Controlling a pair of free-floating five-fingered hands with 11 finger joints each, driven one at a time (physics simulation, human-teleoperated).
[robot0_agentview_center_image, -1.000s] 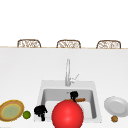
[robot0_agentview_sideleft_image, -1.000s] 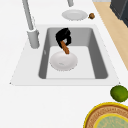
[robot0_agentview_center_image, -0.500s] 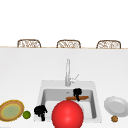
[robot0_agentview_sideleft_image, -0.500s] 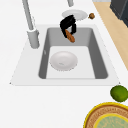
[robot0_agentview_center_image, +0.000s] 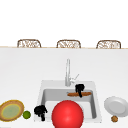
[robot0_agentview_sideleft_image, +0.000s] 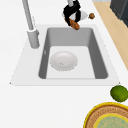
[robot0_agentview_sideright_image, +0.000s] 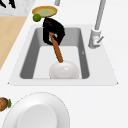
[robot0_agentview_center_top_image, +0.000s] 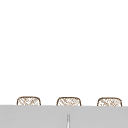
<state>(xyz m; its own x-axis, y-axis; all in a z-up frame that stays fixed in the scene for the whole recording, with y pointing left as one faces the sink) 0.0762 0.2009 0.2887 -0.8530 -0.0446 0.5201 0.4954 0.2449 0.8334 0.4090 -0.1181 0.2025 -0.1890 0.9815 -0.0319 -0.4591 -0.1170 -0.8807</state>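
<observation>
The right robot hand (robot0_agentview_center_image: 80, 89) has its fingers curled around the middle of a long brown stick (robot0_agentview_center_image: 79, 94), perhaps a wooden utensil, and holds it in the air above the sink (robot0_agentview_center_image: 95, 105). In the front view the stick lies level across the back of the basin; in the right side view it slants down from the robot hand (robot0_agentview_sideright_image: 53, 31) toward a white bowl (robot0_agentview_sideright_image: 64, 70) on the basin floor. The left robot hand (robot0_agentview_center_image: 40, 110) hangs at the front left corner of the sink with its fingers bent, holding nothing that I can make out.

The likeliest trouble, as I judge it, is the grip: the stick is thin and held at one place along its length, so it could pivot or slide out and drop into the basin, striking the bowl. A swing to the side could also knock an end against the faucet (robot0_agentview_center_image: 67, 73), which stands just behind it.

Counted: two robot hands, one stick, one sink, one faucet, one white bowl in the basin, one red ball (robot0_agentview_center_image: 67, 115) (it stands large at the front edge), one white plate (robot0_agentview_center_image: 116, 106) on the counter (robot0_agentview_center_image: 22, 72) at the right with one small brown nut-like thing (robot0_agentview_center_image: 114, 118) beside it, one yellow-rimmed dish (robot0_agentview_center_image: 11, 111) at the left with one lime (robot0_agentview_center_image: 26, 115) next to it, and three chair backs (robot0_agentview_center_image: 68, 44) behind the counter.
</observation>
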